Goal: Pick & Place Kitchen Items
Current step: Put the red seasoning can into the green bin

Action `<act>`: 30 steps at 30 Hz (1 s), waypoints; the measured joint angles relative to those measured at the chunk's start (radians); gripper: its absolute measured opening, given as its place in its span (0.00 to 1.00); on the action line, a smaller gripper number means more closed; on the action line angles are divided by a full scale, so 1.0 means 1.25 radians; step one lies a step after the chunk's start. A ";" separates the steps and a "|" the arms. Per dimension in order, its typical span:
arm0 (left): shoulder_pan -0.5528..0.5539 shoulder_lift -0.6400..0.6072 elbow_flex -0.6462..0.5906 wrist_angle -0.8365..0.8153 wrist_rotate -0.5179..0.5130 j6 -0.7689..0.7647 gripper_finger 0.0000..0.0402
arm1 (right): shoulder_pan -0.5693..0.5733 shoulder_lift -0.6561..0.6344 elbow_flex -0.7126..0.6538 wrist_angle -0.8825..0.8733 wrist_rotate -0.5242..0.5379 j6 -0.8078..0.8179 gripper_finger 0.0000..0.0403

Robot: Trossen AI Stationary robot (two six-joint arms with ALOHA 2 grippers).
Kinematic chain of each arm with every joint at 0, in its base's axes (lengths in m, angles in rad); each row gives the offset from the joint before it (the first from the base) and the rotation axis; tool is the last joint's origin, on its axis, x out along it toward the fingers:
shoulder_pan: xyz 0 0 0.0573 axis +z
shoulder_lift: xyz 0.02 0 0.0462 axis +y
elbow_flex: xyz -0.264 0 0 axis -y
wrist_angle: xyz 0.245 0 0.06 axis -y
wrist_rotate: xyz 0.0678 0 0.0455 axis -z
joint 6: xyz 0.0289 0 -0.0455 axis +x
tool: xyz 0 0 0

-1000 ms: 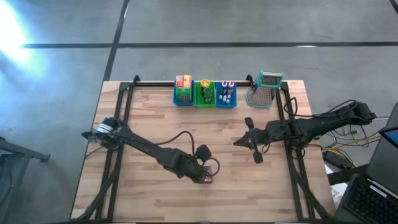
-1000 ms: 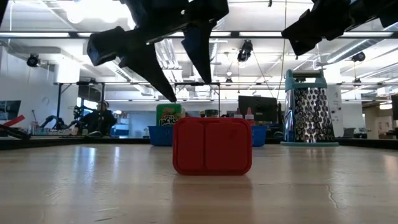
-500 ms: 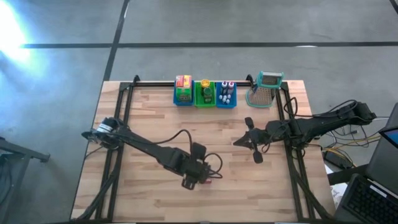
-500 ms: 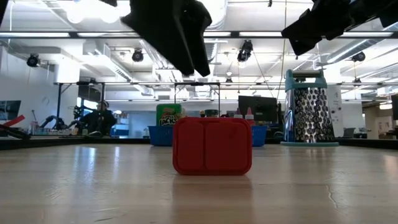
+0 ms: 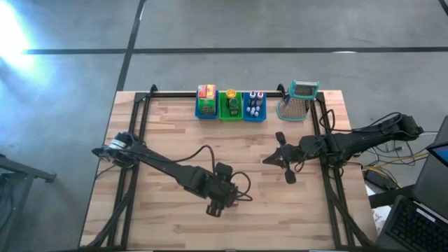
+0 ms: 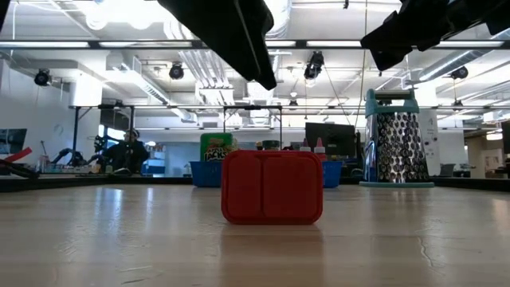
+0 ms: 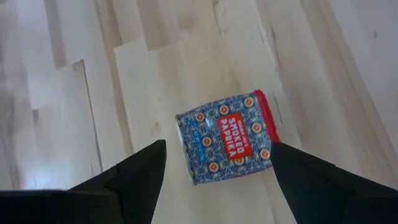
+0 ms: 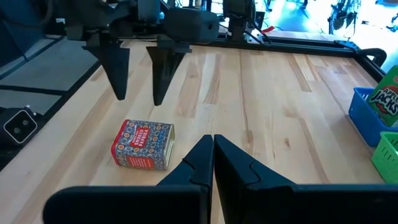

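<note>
Red-lidded tin: your smoked paprika tin (image 7: 225,145) lies on its side on the bare wood near the front of the table (image 5: 168,133), well apart from the bins; the low view shows you only its red end (image 6: 272,186), the right wrist view its patterned side (image 8: 142,144).
Left gripper: you have it (image 5: 222,204) hanging above the tin, fingers (image 8: 116,70) pointing down and spread wide; they stand to either side of the tin with clear air between, touching nothing.
Left wrist view: your two dark fingers (image 7: 137,177) frame the tin, one on each side, and the label reads "smoked paprika".
Right gripper: yours (image 5: 278,158) waits over the right half of the table, off the surface, its fingers (image 8: 200,163) pressed together on nothing.
Blue bin, left: at the back edge, this bin (image 5: 205,112) holds a yellow-red box (image 5: 206,92) and a green packet (image 5: 206,106).
Green bin: the middle bin (image 5: 229,114) holds green goods you cannot make out in detail.
Blue bin, right: the third bin (image 5: 254,115) holds small bottles (image 5: 255,102) standing upright.
Grater: a metal grater with a teal handle (image 5: 299,100) stands just beside the bins, near the back right corner.
Room behind: a person (image 6: 126,151) sits far off beyond the table in the low view.
</note>
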 joint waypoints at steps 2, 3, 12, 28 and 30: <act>0.000 0.000 0.000 0.011 0.000 0.000 0.73 | 0.000 0.000 0.000 0.000 0.000 0.001 0.02; 0.000 0.000 0.000 0.015 0.000 -0.001 0.73 | 0.000 0.000 0.000 0.000 0.000 0.003 0.02; 0.000 -0.001 0.000 -0.017 0.140 0.012 0.89 | 0.000 0.000 0.000 0.001 0.000 0.002 0.02; 0.007 0.000 -0.001 -0.029 0.144 0.646 0.94 | 0.000 0.002 0.000 0.005 0.001 -0.005 0.02; 0.015 0.004 -0.001 -0.022 0.143 0.734 0.94 | 0.000 0.002 0.000 0.005 0.001 -0.003 0.02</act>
